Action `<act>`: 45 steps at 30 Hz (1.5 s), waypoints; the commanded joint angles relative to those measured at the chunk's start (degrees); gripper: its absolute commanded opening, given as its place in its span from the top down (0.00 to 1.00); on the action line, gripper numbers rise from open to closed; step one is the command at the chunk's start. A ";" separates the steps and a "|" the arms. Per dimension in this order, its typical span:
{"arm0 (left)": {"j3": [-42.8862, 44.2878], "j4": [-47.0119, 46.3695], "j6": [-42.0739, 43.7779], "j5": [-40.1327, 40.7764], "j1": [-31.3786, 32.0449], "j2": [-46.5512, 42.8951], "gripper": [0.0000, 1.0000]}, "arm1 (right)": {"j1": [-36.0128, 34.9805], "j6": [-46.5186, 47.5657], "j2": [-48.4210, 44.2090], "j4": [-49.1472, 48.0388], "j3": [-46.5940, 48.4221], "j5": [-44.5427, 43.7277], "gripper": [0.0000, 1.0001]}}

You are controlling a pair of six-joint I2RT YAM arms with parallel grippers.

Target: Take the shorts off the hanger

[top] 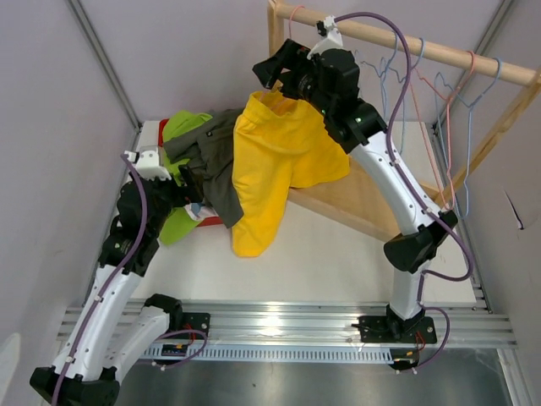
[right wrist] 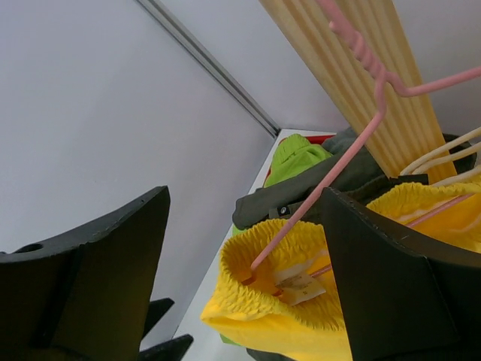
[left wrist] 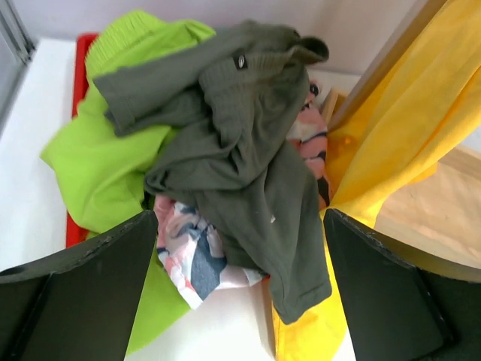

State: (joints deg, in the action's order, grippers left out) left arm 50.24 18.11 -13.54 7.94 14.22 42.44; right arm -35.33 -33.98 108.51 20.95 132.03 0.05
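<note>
The yellow shorts (top: 279, 161) hang by their waistband (right wrist: 301, 301) on a pink hanger (right wrist: 353, 150) hooked over the wooden rail (top: 423, 46). My right gripper (top: 277, 69) is up at that waistband and open (right wrist: 244, 226). Its fingers stand on either side of the hanger's wire and grip nothing. Dark olive shorts (left wrist: 240, 150) lie on a pile with lime green shorts (left wrist: 113, 165) and floral print shorts (left wrist: 192, 252). My left gripper (left wrist: 239, 218) hovers open just in front of this pile (top: 182, 194), holding nothing.
Several empty wire hangers (top: 406, 76) hang further right on the rail. A red tray (left wrist: 81, 68) lies under the pile. The rack's wooden base board (top: 363, 203) sits behind the yellow shorts. Grey walls close in on the left and at the back.
</note>
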 commanded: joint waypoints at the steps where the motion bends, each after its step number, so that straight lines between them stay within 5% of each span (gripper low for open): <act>1: -1.10 -3.86 -1.75 -3.10 0.20 -2.00 0.01 | -0.88 0.32 1.17 -3.81 3.50 -3.83 0.14; 12: -1.19 -3.78 -2.81 -5.40 0.20 -2.88 0.02 | -1.93 -0.39 3.81 -5.92 2.97 -6.03 0.22; 15: -1.28 -3.78 -2.90 -5.57 0.20 -2.80 0.02 | -2.11 -0.39 4.61 -6.62 2.97 -6.12 0.34; 22: -1.37 -3.69 -2.81 -5.92 0.20 -3.06 0.02 | -2.20 -0.92 5.49 -7.41 3.06 -6.21 0.90; 24: -1.46 -3.87 -2.72 -6.36 0.20 -3.15 0.02 | -2.28 -1.00 5.14 -7.06 2.80 -6.64 0.99; 32: 1.35 -5.01 -1.93 -12.59 1.34 -3.32 0.03 | -2.55 -1.00 -1.36 -6.80 -0.19 -6.21 1.00; 36: 4.60 -8.69 -1.75 -19.19 7.55 -2.45 0.02 | -2.55 -1.97 -7.25 -7.32 -3.61 -6.47 1.00; 45: 2.76 -27.75 -3.68 -24.56 17.86 5.89 0.01 | -4.83 -2.32 -17.19 -7.42 -9.15 -7.88 1.00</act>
State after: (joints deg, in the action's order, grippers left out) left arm 53.54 0.89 -15.55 -13.13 30.52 45.65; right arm -39.31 -37.60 95.90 19.94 122.48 -7.31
